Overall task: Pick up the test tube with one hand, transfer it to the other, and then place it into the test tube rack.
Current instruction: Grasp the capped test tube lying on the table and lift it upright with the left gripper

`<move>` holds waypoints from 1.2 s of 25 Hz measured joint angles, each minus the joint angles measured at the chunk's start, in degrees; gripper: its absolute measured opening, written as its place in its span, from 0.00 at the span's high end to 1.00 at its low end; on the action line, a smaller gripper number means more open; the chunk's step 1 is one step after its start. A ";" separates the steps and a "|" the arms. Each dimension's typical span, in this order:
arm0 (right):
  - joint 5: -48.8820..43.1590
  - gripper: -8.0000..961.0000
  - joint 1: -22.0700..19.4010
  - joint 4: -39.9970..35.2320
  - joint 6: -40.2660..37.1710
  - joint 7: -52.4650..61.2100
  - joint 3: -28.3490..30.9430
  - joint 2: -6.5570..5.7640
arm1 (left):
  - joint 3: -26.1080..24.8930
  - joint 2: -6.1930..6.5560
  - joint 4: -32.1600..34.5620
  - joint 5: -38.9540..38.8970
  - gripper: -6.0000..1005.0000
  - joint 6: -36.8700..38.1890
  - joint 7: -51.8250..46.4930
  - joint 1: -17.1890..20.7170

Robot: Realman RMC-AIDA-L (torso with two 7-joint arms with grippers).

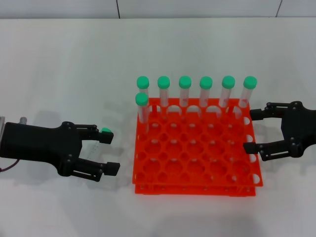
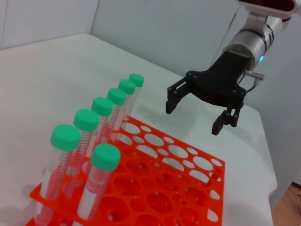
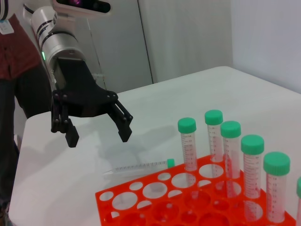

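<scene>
Although seven green-capped tubes already stand in the orange test tube rack (image 1: 195, 150), six along its far row and one in the row in front at the left end, the test tube (image 3: 141, 166) that the task concerns lies flat on the white surface (image 1: 64, 64), just beside the rack's left edge, its green cap toward the rack, so the first step, the pick-up, looks not yet done. The left pincer (image 1: 108, 152) hangs over that tube with its two fingers spread wide, one farther along the tube's length than the other; the right wrist view shows it above the surface with a clear gap and a shadow beneath, holding nothing. In the head view a little of the tube's clear body shows between the fingers, and its cap beyond the far finger. The right pincer (image 1: 253, 131) waits at the right edge of the rack, fingers likewise apart and empty, near the last tube of the far row but not touching it as far as the left wrist view shows. Judged from this, nothing of the task is complete: the left pincer has to descend and close on the lying tube, lift it, pass it across to the right pincer, and that pincer must then stand it in one of the many free holes of the rack. The rows nearer the robot are all vacant, so room for it is no concern
</scene>
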 joint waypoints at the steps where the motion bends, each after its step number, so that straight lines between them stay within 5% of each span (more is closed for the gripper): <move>1: 0.01 0.09 0.00 0.00 0.07 0.00 -0.06 0.00 | 0.00 0.00 0.00 0.00 0.12 0.00 0.00 0.00; 15: 0.78 0.09 -0.02 0.00 0.26 0.00 0.04 0.00 | 0.01 0.29 0.14 -0.05 0.12 0.40 -0.85 -0.31; 26: 2.57 0.09 0.28 1.18 0.58 -0.48 0.20 0.07 | 1.08 5.40 8.20 8.07 0.13 4.41 -21.02 -2.10; 30: 3.16 0.09 0.42 1.79 1.10 -0.53 0.22 0.09 | 0.69 5.60 8.29 11.20 0.13 3.21 -25.85 -3.24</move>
